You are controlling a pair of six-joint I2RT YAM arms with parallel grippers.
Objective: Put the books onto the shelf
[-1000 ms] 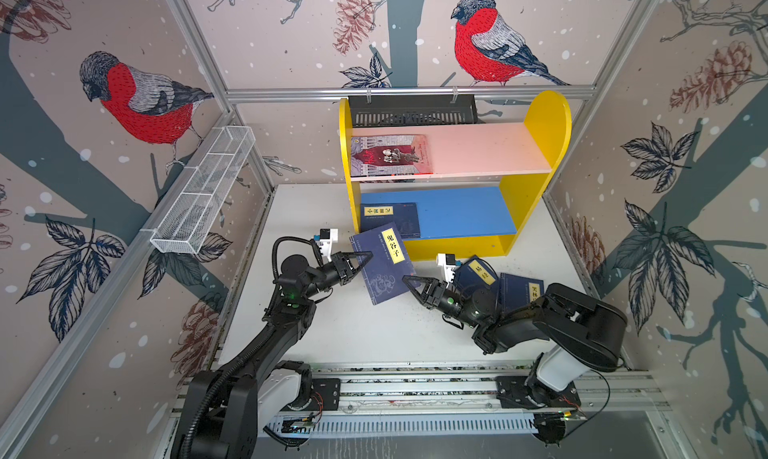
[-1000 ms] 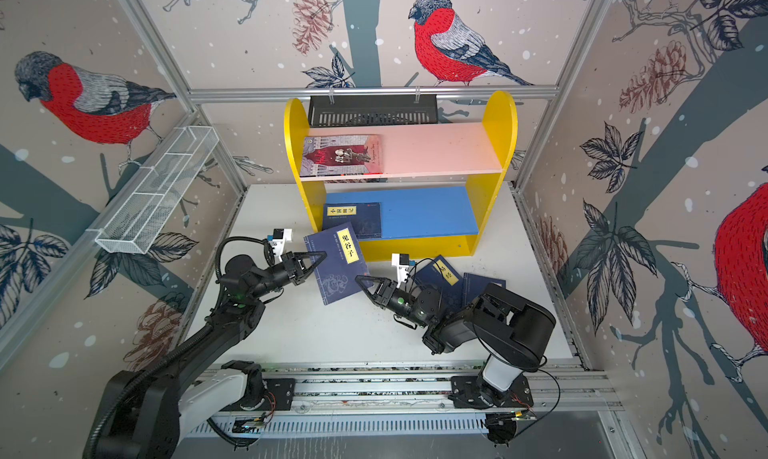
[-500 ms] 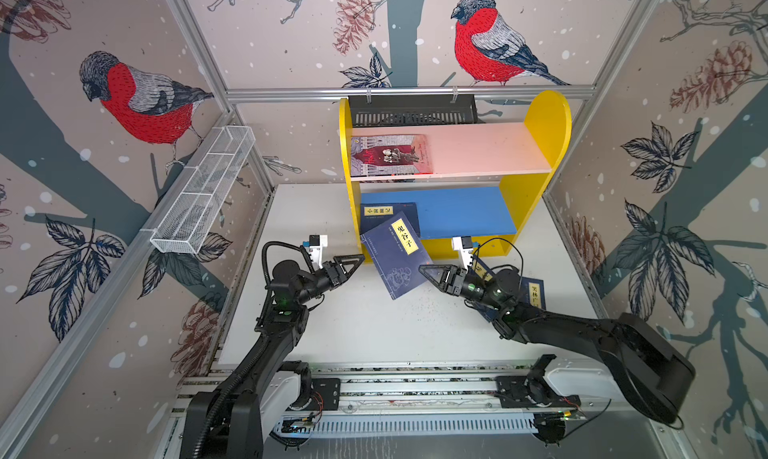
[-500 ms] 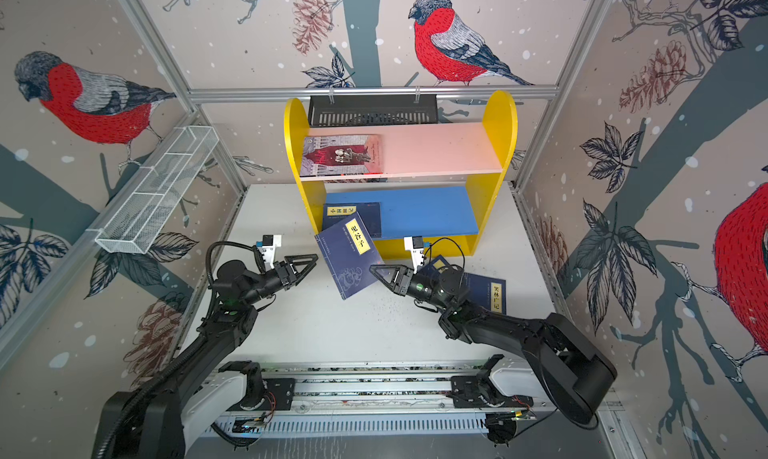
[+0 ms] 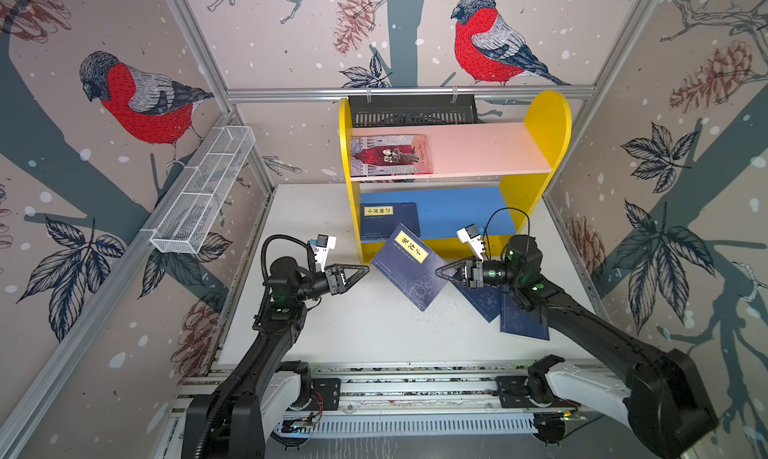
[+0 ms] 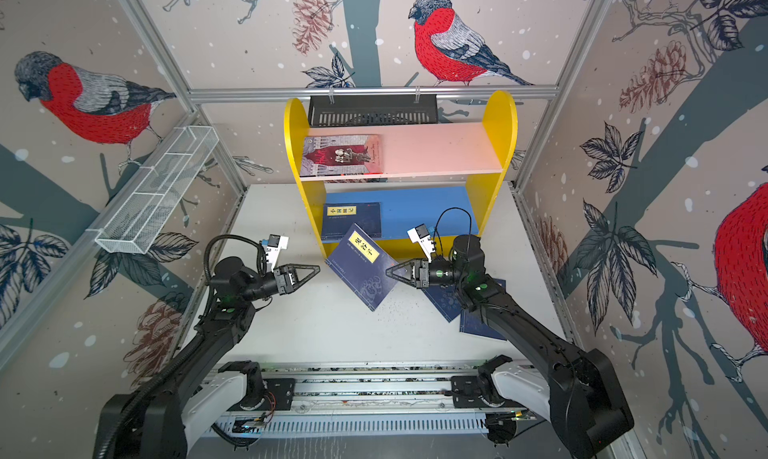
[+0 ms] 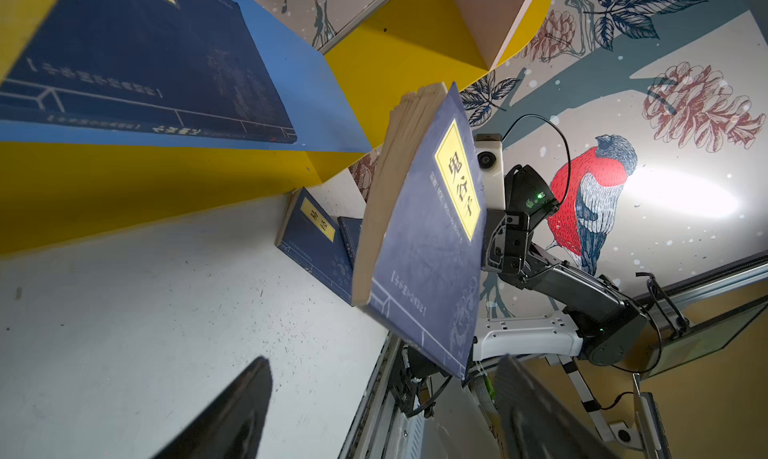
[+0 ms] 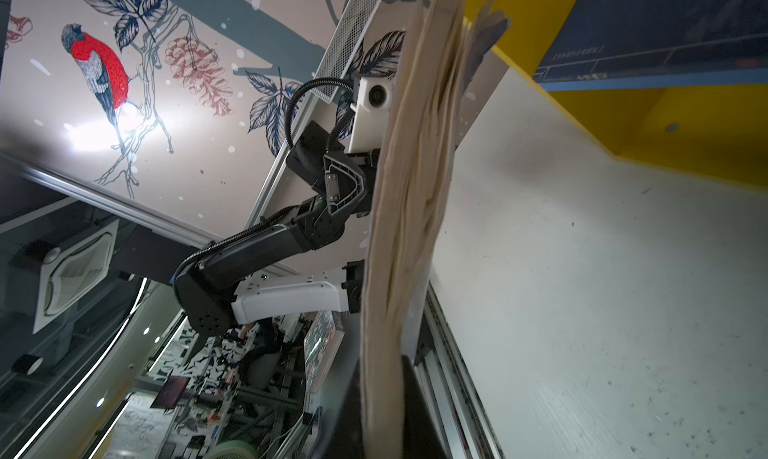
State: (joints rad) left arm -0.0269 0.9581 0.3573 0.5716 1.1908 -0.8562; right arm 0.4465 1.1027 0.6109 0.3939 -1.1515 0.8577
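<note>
Matt-covered paperback (image 7: pixel 424 245), rough paper page edges; smooth painted shelf (image 5: pixel 548 124); scuffed matt tabletop (image 5: pixel 374 324).

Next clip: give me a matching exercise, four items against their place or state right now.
Things:
1. red-cover book
2. tilted navy book
3. shelved navy book
4. left pincer

Place or state:
a. open, empty
b. on pink board
c. on blue board
d. gripped by right pincer

Pairs: 1-b, 2-d, 3-c, 4-a

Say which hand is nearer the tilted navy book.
Right. The right hand grips the tilted navy book at one edge; the left hand is open, clear of the opposite edge.
</note>
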